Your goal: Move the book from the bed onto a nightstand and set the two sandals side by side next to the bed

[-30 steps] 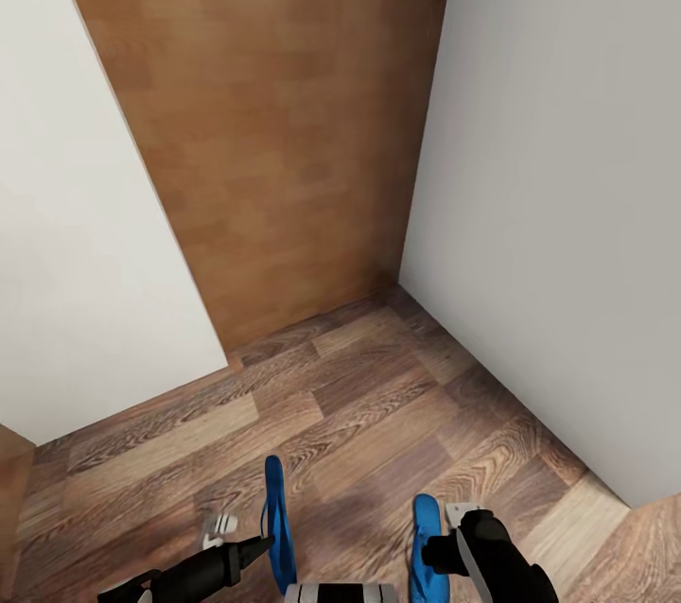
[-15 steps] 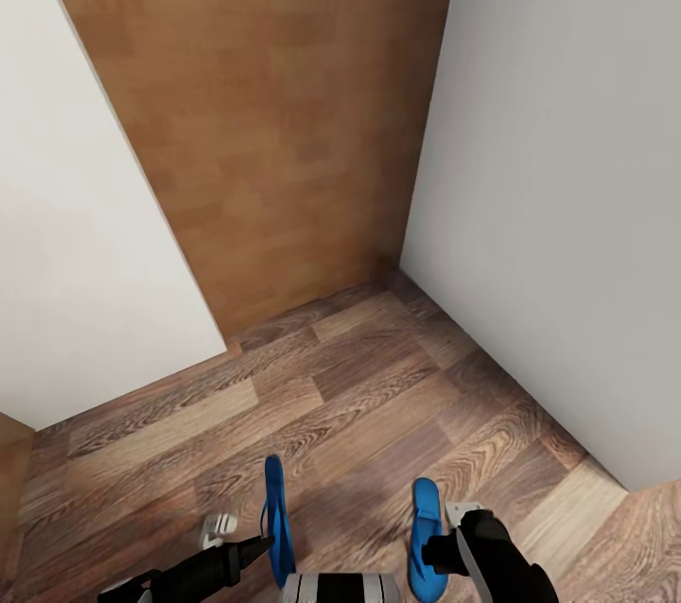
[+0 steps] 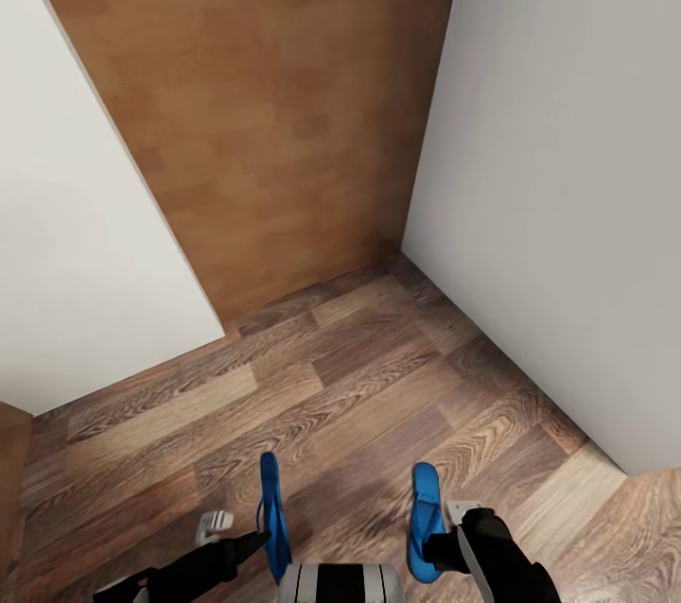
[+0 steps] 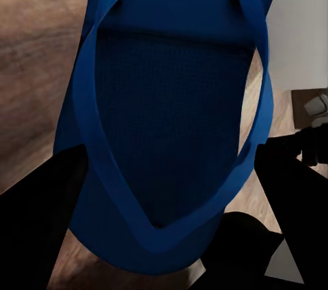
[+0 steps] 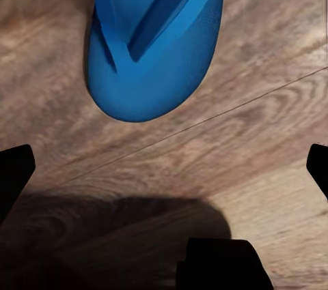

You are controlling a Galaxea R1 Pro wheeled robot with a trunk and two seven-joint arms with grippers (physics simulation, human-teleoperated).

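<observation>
Compared with the head view of one second ago, our camera has tilted: the door handle at the top edge has left the frame, and the wall corner and both sandals sit higher in the picture. The arms have kept their places relative to us.

We see the left gripper (image 3: 253, 542) low in the head view, its dark fingers clamped on one blue sandal (image 3: 272, 516), which stands on edge with its thin side toward us. In the left wrist view that same sandal (image 4: 171, 109) lies sole-flat to the camera, strap loop visible, between the two dark fingers (image 4: 37, 225) at either side.

We see the right gripper (image 3: 437, 550) at the lower right of the head view, touching the heel end of the second blue sandal (image 3: 426, 520), whose top side faces us. In the right wrist view the toe end of this sandal (image 5: 156, 37) shows against the plank floor, while the finger tips (image 5: 14, 170) stand wide apart at the frame edges. This gripper is open and does not grip the sandal.

Beyond the grippers we see wood-plank floor (image 3: 378, 367), a brown wooden door (image 3: 274, 102) ahead, a white wall (image 3: 567, 187) to the right and a white panel (image 3: 66, 272) to the left. The small white object (image 3: 214, 524) near the left arm is part of the left gripper.
</observation>
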